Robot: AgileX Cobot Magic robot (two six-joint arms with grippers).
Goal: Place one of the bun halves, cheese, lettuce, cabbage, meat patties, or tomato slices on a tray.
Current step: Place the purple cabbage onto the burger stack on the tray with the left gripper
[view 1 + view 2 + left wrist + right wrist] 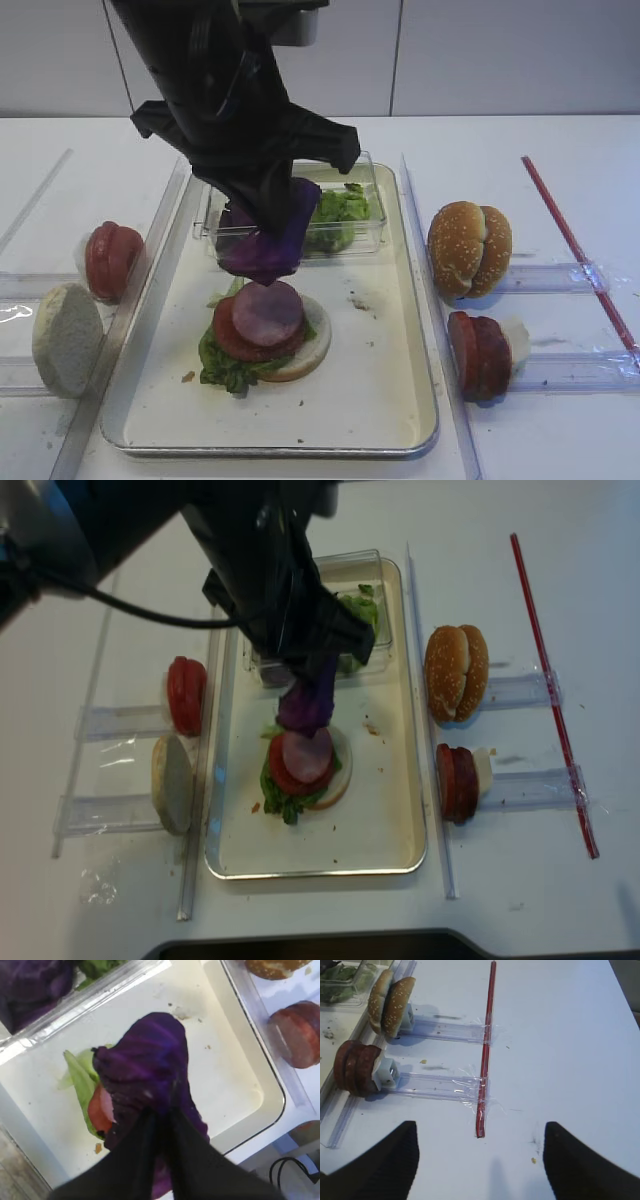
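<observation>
Left fingers (160, 1125) buried in cabbage (145, 1065)

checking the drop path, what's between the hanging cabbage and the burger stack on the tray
Nothing: in the exterior high view the cabbage, pinched in the left gripper, hangs just above the pink meat slice topping the stack on the tray.

The left arm (215, 75) is matte black with chunky, angular shells and a black cable (120, 605) looping from it. Its claw (162, 1125) has two smooth black fingers. The right claw (480, 1160) shows two broad, dark, rounded fingers (580, 1160).
</observation>
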